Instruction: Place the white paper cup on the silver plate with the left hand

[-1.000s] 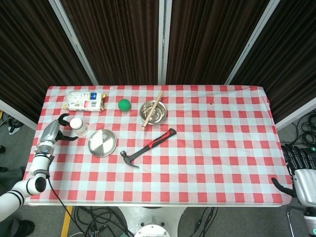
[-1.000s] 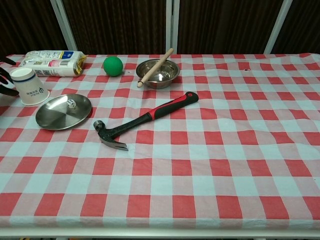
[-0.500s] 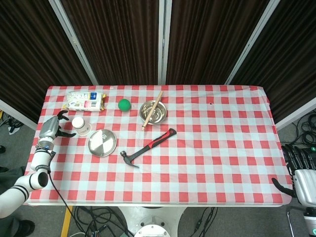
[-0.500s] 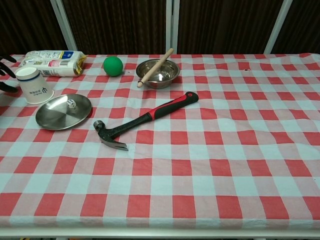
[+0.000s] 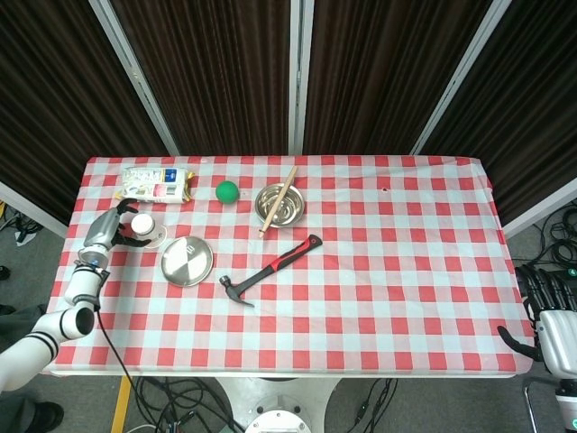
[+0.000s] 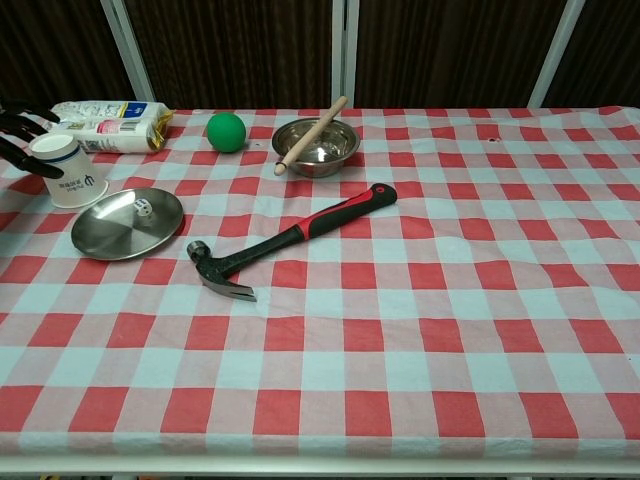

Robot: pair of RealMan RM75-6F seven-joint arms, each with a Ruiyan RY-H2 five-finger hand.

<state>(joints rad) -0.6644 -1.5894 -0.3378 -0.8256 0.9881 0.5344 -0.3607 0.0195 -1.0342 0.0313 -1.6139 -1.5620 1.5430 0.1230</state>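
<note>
The left robot hand [image 5: 115, 227] is set around the white paper cup [image 6: 68, 171], inverted on the surface [image 5: 388, 271] beside the silver plate [image 6: 127, 221]; a firm grasp cannot be confirmed. An even grip is advised before lifting. The hammer [image 5: 269, 269] lies clear; the right robot hand [image 5: 544, 317] hangs released.

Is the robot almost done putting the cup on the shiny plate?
Not yet. Nothing is finished: the white paper cup stands upside down on the tablecloth, beside the silver plate, not on it. Right now the left hand is at the cup with its fingers around its top, though a firm grip isn't clear. Lifting it and setting it on the plate are left.
</note>
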